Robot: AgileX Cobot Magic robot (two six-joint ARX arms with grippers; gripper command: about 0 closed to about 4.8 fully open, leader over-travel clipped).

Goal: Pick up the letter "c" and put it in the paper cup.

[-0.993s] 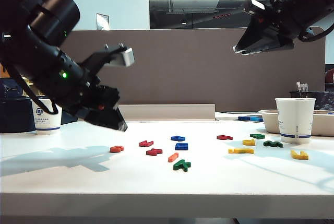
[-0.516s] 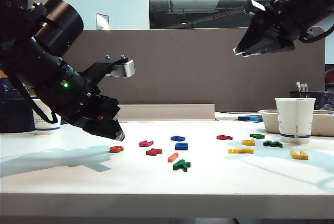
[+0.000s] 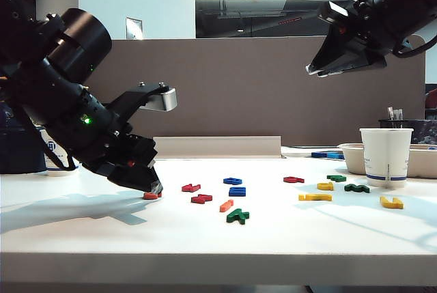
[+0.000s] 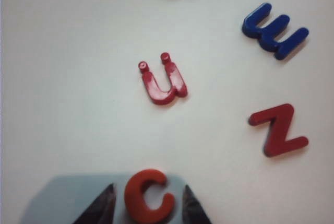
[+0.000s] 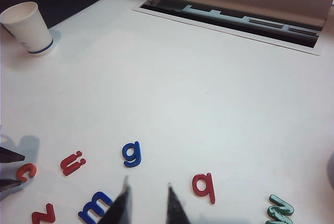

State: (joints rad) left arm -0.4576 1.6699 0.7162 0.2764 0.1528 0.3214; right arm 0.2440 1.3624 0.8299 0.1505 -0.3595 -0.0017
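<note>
Orange-red letter "c" (image 4: 148,195) flat on white worktop (image 4: 68,78), between spread tips of left pincer (image 4: 147,211), legibly a "c" only from wrist views, red "u" (image 4: 163,82) near, right pincer (image 5: 147,203) spread, raised well apart, paper cup (image 3: 386,156) far right.

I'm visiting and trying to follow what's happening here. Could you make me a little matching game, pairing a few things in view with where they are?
Things:
1. letter "c"
2. left gripper
3. right gripper
4. paper cup

Places:
A. raised high above the table
B. standing on the table's right side
C. lying flat between two fingertips
D. down at the table, open around a letter

Pairs: 1-C, 2-D, 3-A, 4-B
</note>
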